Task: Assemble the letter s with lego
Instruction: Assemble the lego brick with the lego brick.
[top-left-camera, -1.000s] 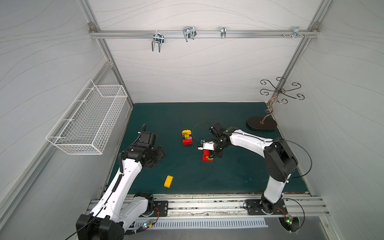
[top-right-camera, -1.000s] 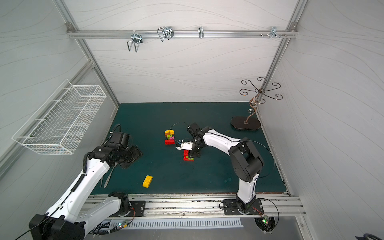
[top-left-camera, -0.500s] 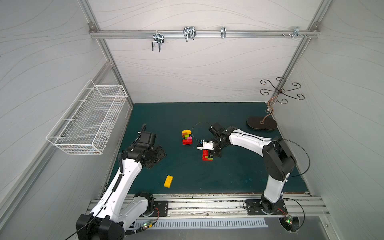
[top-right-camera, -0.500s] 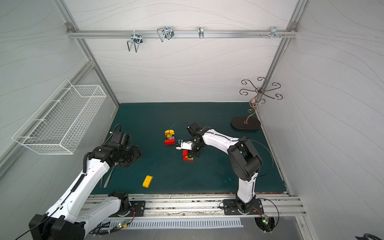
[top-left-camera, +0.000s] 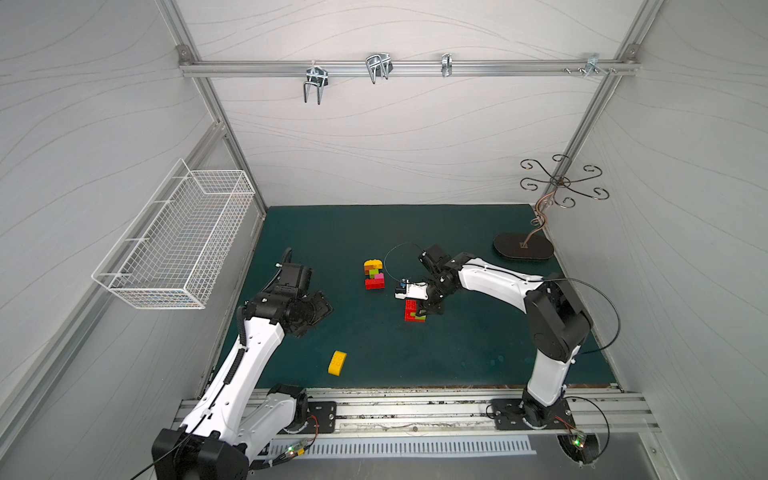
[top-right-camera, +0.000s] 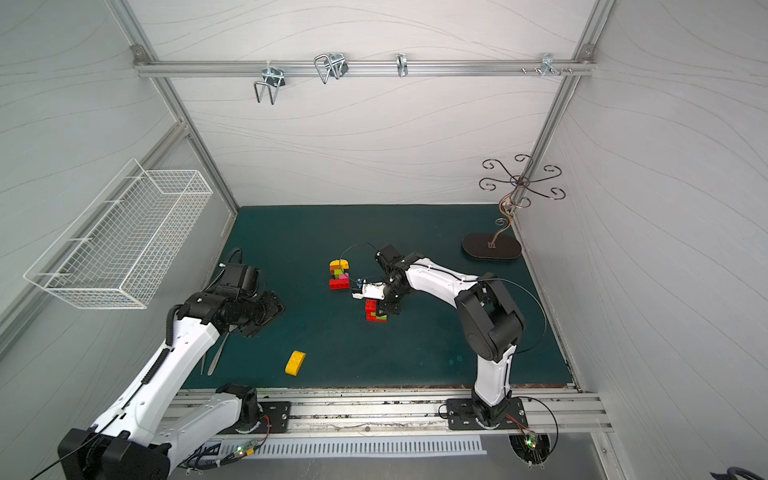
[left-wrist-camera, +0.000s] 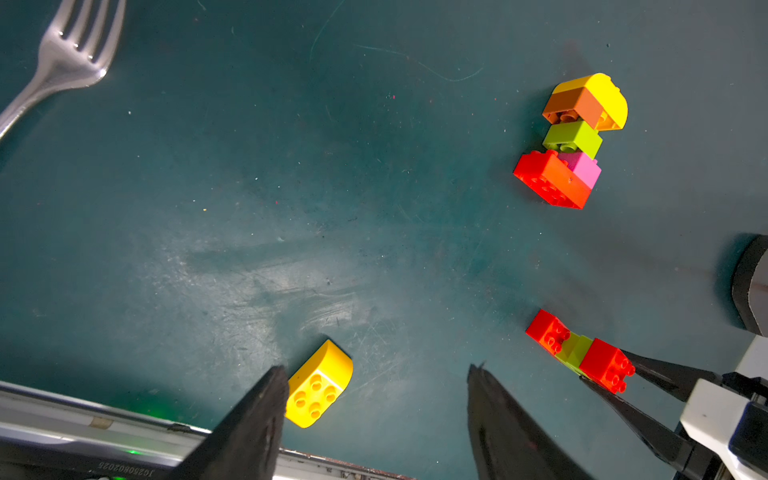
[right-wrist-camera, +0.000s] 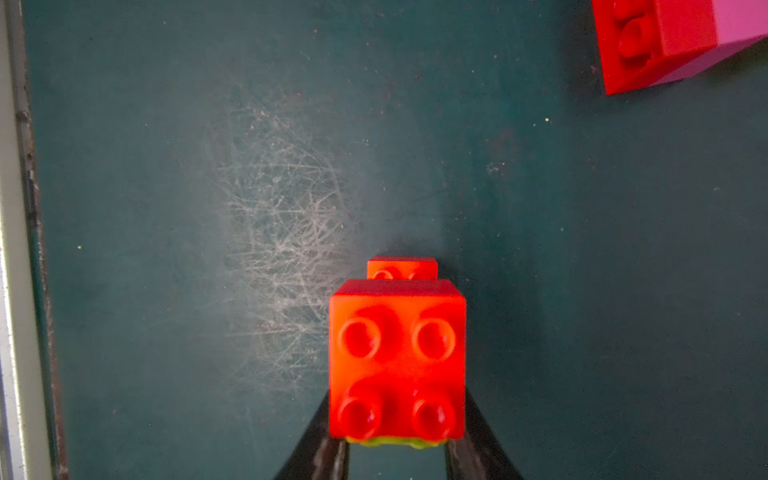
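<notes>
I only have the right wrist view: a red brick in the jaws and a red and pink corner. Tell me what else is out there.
Observer: A loose yellow brick lies alone, on the side of the left arm.
Operator: Describe the stack whose corner I see.
Observer: That stack is five bricks joined in a row: yellow, brown, green, pink, red.
Operator: Report the left arm.
Observer: It hovers, jaws open, nothing between them.
</notes>
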